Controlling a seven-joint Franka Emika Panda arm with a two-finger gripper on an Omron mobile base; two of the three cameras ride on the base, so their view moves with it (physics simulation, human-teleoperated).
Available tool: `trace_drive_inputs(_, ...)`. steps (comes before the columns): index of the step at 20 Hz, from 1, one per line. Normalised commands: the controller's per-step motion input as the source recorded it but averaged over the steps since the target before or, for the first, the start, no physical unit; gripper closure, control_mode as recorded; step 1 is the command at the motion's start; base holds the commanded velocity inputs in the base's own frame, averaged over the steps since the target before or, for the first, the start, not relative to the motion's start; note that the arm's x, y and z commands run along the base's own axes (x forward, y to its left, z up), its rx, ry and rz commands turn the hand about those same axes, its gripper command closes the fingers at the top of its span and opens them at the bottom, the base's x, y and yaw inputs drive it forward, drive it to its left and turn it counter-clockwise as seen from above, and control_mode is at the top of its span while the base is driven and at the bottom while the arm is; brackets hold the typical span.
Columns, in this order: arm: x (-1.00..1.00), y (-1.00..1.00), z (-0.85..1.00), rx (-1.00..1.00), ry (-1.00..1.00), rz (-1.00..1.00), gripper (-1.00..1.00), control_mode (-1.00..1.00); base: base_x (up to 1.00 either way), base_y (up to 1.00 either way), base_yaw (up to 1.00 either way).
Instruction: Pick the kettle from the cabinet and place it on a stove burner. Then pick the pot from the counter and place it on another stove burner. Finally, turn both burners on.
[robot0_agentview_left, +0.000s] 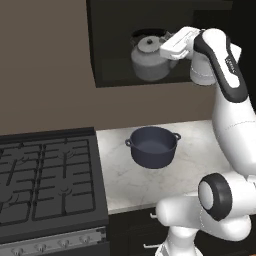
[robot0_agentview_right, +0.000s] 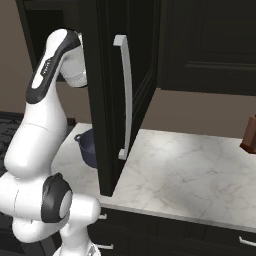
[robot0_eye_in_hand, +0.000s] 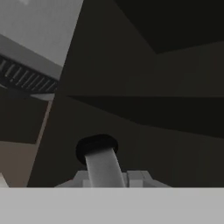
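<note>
Jaws at kettle (robot0_agentview_left: 149, 61) (dark cabinet (robot0_agentview_left: 107, 55))

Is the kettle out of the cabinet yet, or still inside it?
Still inside. The kettle sits upright in the cabinet recess, and the gripper is at its handle.

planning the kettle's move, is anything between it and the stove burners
Nothing visible blocks it. The kettle sits in the open cabinet, the burners lie lower left with bare grates, and the pot stands on the counter right of that path.
</note>
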Motion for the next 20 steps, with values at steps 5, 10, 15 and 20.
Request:
trace_drive_inputs(5,-0.55,0.0,0.0,0.0,0.0,0.0,1.0,-1.0,0.0,0.0,0.0)
trace_drive_inputs(10,-0.58,0.0,0.0,0.0,-0.01,0.0,1.0,-1.0,0.0,0.0,0.0)
trace_drive_inputs(15,-0.56,0.02,0.0,0.0,0.0,0.0,1.0,-1.0,0.0,0.0,0.0)
trace_drive_inputs(20,-0.54,0.05,0.0,0.0,0.0,0.0,1.0,-1.0,0.0,0.0,0.0)
